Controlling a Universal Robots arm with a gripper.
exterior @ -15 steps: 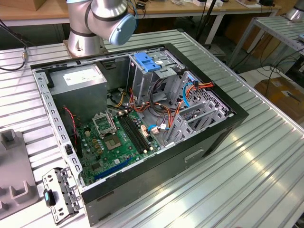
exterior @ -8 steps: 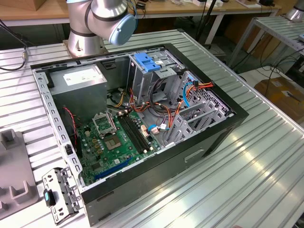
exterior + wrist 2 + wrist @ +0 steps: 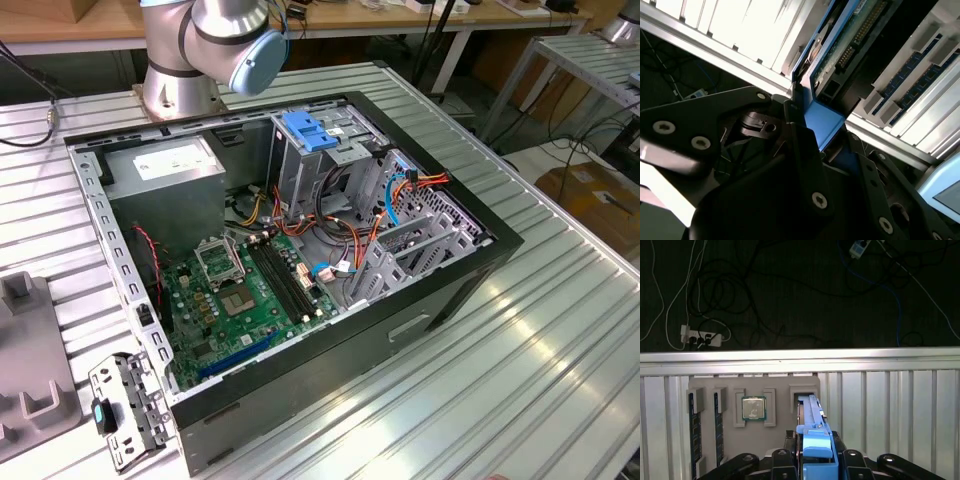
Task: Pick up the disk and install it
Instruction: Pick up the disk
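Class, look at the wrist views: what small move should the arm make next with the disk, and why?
Probably a straight lift upward. In the first wrist view the gripper seems closed on the blue rail of the disk, which stands on edge in a slot of the grey tray.

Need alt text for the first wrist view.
Black end effector closed on a flat metal disk in a bright blue plastic carrier, standing on edge in a slot of a grey fixture tray. The tray, on a ribbed aluminium table, also holds a square processor chip.
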